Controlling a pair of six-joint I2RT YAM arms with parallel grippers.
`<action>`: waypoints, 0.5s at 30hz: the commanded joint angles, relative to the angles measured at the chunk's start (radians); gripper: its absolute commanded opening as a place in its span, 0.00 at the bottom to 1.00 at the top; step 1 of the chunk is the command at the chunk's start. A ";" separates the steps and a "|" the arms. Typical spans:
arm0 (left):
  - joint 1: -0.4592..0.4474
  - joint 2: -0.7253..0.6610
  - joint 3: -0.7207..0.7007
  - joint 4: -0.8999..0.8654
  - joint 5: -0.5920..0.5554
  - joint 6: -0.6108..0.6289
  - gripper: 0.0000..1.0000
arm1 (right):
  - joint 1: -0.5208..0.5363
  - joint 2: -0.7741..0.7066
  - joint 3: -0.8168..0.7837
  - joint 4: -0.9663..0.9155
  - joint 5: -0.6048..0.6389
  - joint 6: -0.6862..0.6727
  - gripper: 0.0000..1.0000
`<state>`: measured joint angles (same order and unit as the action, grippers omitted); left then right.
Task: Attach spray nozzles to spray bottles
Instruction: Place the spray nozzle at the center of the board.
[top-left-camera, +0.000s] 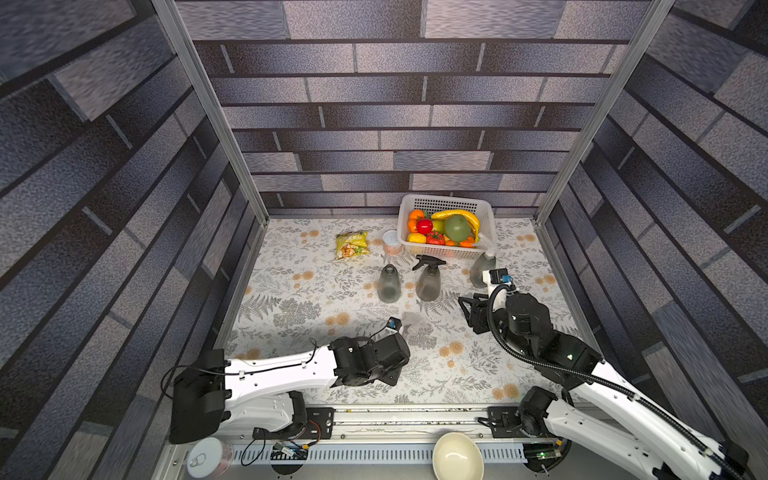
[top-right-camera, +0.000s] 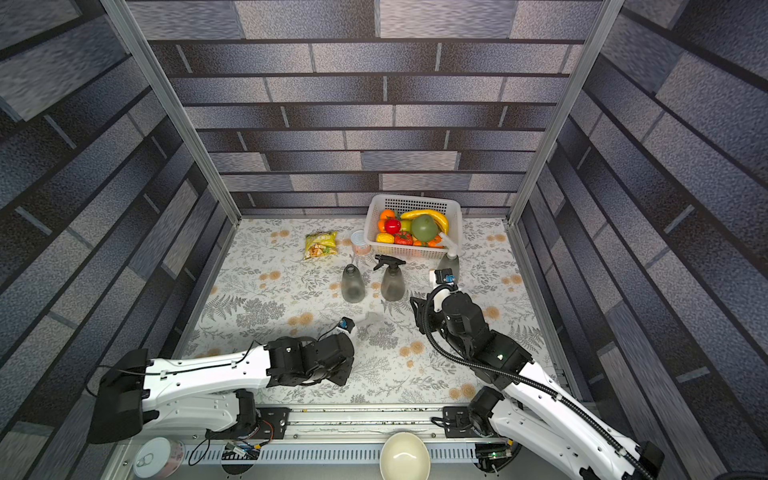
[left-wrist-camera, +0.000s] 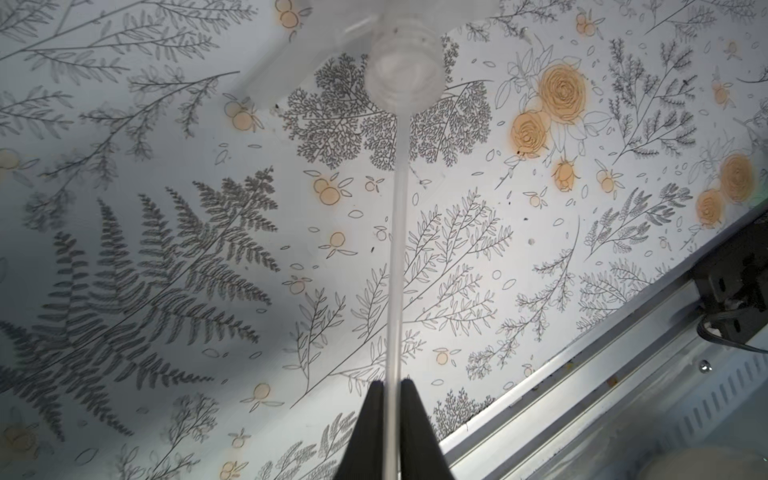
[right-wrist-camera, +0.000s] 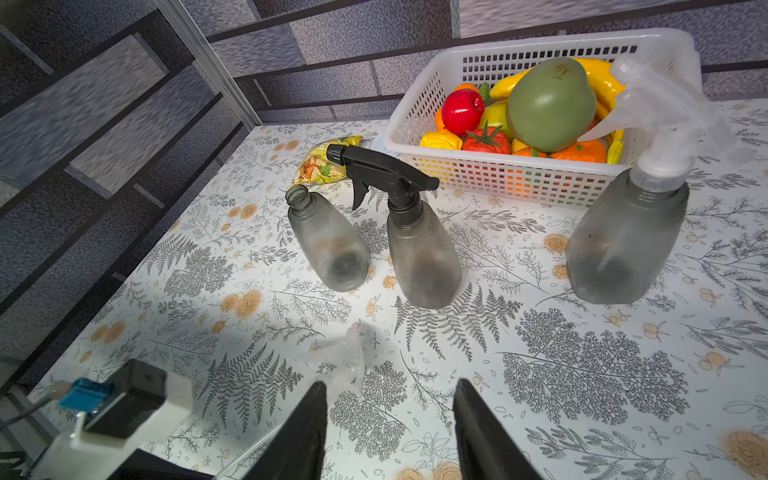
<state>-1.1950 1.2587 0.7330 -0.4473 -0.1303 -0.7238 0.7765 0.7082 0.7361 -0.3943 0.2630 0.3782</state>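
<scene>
The left gripper (left-wrist-camera: 392, 384) lies nearest its wrist camera, its two black fingers pressed together on the thin dip tube (left-wrist-camera: 397, 249) of a clear nozzle (left-wrist-camera: 405, 75). The head and screw collar hang out at the tube's far end over the floral table (left-wrist-camera: 124, 174); whether the head rests on the cloth or floats just above it cannot be told. The right gripper (right-wrist-camera: 390, 388) stands partly open with nothing between its jaws, aimed toward that nozzle. Beyond it the uncapped bottle (right-wrist-camera: 326, 241) stands upright, well apart from the nozzle. Beside that is the middle bottle (right-wrist-camera: 424, 257) wearing the black nozzle (right-wrist-camera: 384, 172), and near the basket (right-wrist-camera: 519, 183) a third bottle (right-wrist-camera: 627, 241) carries its own clear head (right-wrist-camera: 665, 112). The weak point is probably the hold: a pinch on a bendy tube gives little control over the heavier head, which may droop, swing or slide through the fingers. The fingers also occupy the part that must enter the narrow neck, so a handover to the right gripper looks necessary and could drop the piece. The uncapped bottle is unheld, and a misaimed tube tip could push it into its neighbour. Only the left wrist view shows the pinch, which both top views hide beneath the wrist, yet it shows no bottle. The right wrist view shows most closely the open neck and the two seated collars. A top view adds the right arm (top-left-camera: 523, 320) appearing close to the third bottle, which it could knock.
</scene>
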 joint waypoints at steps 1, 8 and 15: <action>0.042 0.051 0.013 0.160 0.043 0.042 0.17 | 0.003 -0.019 0.043 -0.045 0.012 0.016 0.51; 0.071 0.093 0.030 0.191 0.025 0.096 0.39 | 0.003 -0.024 0.062 -0.081 0.018 0.018 0.53; 0.103 -0.372 -0.083 0.062 -0.213 0.130 0.72 | 0.050 0.144 0.211 -0.112 -0.045 -0.035 0.60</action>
<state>-1.1145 1.0775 0.6930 -0.3077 -0.2008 -0.6235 0.7925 0.7994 0.8837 -0.4831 0.2375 0.3691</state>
